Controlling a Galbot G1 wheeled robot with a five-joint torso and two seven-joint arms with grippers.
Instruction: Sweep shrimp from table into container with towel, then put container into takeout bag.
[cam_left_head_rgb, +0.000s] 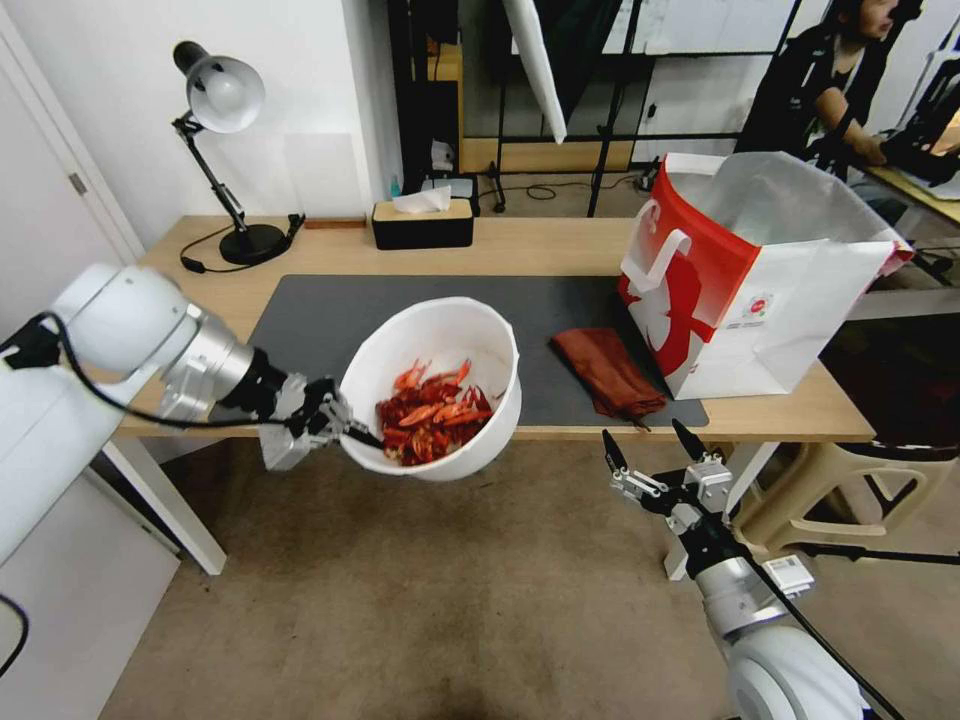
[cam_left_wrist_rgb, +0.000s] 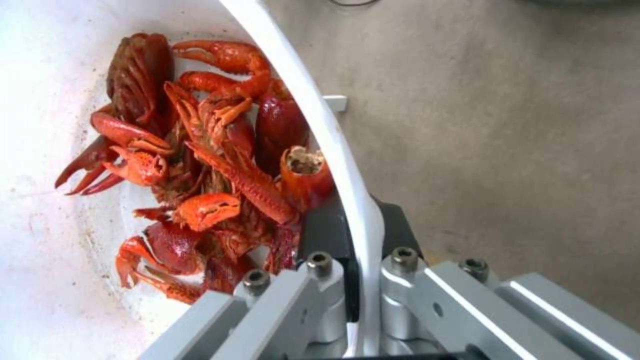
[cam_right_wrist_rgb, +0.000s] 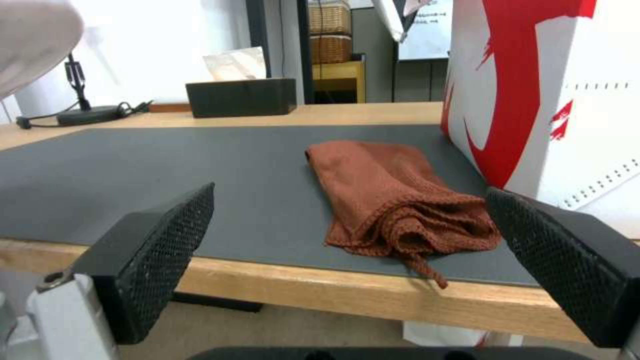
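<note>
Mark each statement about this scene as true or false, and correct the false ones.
1. The shrimp lie in the container. True.
2. The left gripper clamps the container's rim. True.
3. The container stands on the table. False: it is held tilted in the air at the table's front edge.
4. The right gripper holds the towel. False: its jaws are open and empty, in front of the table; the towel lies on the mat.
5. The bag stands upright beside the towel. True.
6. The bag lies flat on the floor. False: it stands on the table.
</note>
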